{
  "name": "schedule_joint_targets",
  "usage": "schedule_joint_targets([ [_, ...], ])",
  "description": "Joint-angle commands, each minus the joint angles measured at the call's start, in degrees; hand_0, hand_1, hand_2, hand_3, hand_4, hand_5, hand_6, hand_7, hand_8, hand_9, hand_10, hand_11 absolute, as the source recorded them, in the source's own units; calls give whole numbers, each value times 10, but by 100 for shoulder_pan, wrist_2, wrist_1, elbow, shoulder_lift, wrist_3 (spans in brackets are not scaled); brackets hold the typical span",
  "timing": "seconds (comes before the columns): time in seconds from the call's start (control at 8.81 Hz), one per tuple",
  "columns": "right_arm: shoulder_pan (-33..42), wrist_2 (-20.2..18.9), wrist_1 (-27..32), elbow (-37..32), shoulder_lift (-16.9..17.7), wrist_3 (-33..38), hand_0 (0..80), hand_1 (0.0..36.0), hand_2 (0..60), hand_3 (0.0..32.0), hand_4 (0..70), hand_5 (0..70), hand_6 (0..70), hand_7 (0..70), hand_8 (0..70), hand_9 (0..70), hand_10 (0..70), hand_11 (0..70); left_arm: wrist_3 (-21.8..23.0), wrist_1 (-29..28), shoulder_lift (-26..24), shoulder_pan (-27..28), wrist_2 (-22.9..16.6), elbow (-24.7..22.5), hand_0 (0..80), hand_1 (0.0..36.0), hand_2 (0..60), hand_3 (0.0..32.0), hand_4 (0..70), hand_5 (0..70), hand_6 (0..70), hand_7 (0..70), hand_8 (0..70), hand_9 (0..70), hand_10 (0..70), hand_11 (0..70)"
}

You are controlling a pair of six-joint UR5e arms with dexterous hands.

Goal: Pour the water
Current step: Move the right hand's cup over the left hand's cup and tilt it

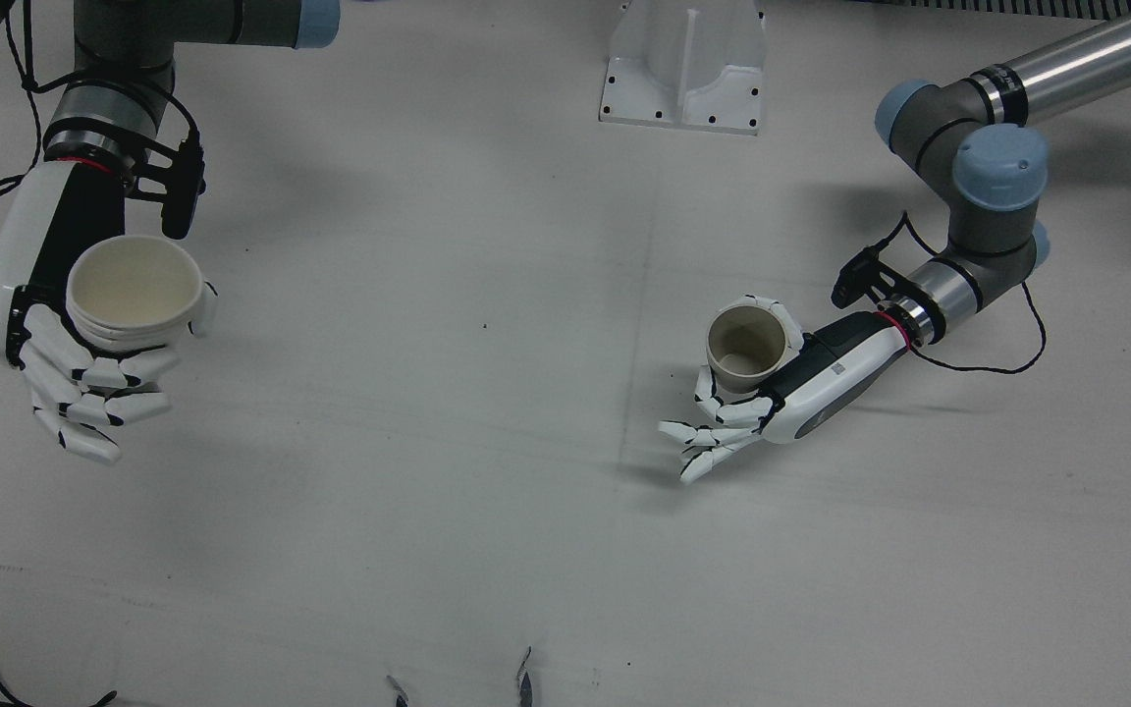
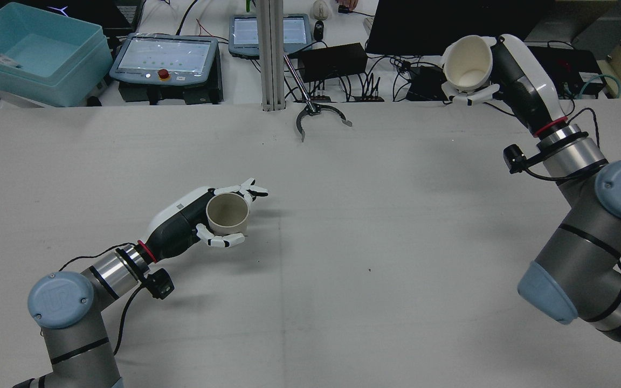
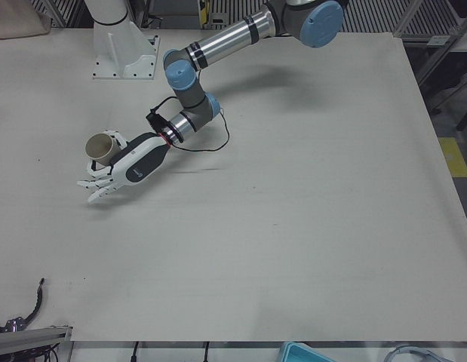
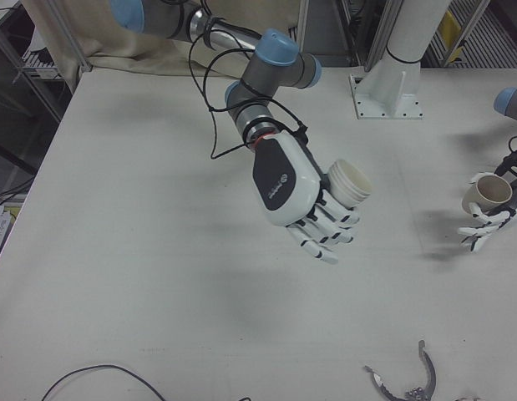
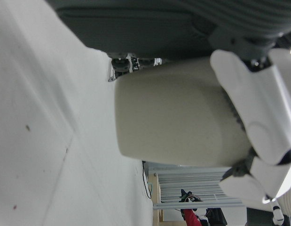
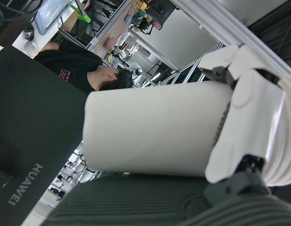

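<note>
My left hand (image 1: 772, 393) is shut on a beige cup (image 1: 746, 343), upright and low over the table, right of centre in the front view. The hand and cup also show in the rear view (image 2: 181, 223) (image 2: 227, 213), in the left-front view (image 3: 131, 162) (image 3: 102, 146), and the cup in the left hand view (image 5: 178, 122). I cannot tell if the cup touches the table. My right hand (image 1: 55, 324) is shut on a white cup (image 1: 134, 287), raised high above the table and open end up. That cup shows slightly tilted in the rear view (image 2: 468, 61) and in the right-front view (image 4: 348, 184).
A white pedestal base (image 1: 683, 74) stands at the table's back middle. A black curved tool (image 2: 318, 116) lies at the operators' edge. A blue bin (image 2: 30, 51), tablets and cables sit beyond that edge. Bare table (image 1: 448, 393) lies between the two hands.
</note>
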State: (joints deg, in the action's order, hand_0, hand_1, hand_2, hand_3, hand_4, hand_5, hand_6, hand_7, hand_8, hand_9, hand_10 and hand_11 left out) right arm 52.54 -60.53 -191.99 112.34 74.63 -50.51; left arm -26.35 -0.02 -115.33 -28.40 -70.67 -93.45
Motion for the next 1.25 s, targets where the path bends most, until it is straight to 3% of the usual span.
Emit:
schedule_joint_targets([
  [0.0, -962, -152, -688, 1032, -579, -2211, 603, 360, 600, 0, 319, 700, 456, 411, 414, 527, 181, 295, -353, 151, -437, 588, 9, 10, 457, 121, 544, 0, 700, 700, 171, 224, 35, 43, 77, 110],
  [0.11, -1235, -152, -917, 1296, -589, -2662, 620, 360, 600, 0, 315, 700, 454, 405, 408, 517, 176, 290, -380, 152, -446, 581, 9, 11, 456, 117, 533, 0, 700, 700, 173, 225, 34, 42, 80, 115],
  [0.23, -1594, -143, -1320, 1621, -589, -3362, 714, 360, 600, 0, 308, 700, 455, 399, 396, 499, 166, 279, -363, 152, -446, 564, 9, -7, 458, 118, 532, 0, 700, 700, 173, 224, 35, 42, 78, 112],
  [0.34, -1955, -13, -1646, 1851, -589, -4178, 734, 360, 600, 0, 308, 700, 466, 399, 400, 500, 175, 293, -362, 152, -455, 555, 9, -16, 457, 119, 538, 0, 700, 700, 172, 225, 34, 41, 77, 110],
  [0.57, -2536, 426, -1693, 1809, -642, -4982, 800, 360, 600, 0, 302, 700, 478, 387, 399, 493, 189, 315, -371, 152, -490, 572, 9, -16, 458, 119, 534, 0, 700, 700, 173, 225, 35, 43, 78, 113],
  [0.68, -2695, 637, -1702, 1661, -764, -5422, 800, 360, 600, 0, 296, 700, 504, 389, 407, 498, 228, 372, -380, 160, -542, 564, 9, -16, 459, 120, 540, 0, 700, 700, 175, 227, 35, 42, 76, 110],
  [0.79, -2723, 674, -1702, 1338, -965, -5461, 800, 360, 600, 0, 298, 700, 508, 389, 413, 506, 244, 397, -397, 187, -586, 590, 9, -7, 458, 119, 539, 0, 700, 700, 177, 228, 35, 43, 77, 111],
  [1.02, -2723, 674, -1684, 652, -1509, -5461, 788, 360, 600, 0, 300, 700, 489, 382, 411, 507, 237, 384, -476, 231, -639, 590, 9, -16, 457, 116, 536, 0, 700, 700, 173, 222, 35, 43, 79, 114],
  [1.14, -2714, 683, -1658, 666, -1599, -5461, 749, 360, 600, 0, 297, 700, 485, 381, 413, 511, 240, 388, -468, 231, -648, 581, 9, -7, 457, 116, 532, 0, 700, 700, 173, 223, 35, 43, 78, 112],
])
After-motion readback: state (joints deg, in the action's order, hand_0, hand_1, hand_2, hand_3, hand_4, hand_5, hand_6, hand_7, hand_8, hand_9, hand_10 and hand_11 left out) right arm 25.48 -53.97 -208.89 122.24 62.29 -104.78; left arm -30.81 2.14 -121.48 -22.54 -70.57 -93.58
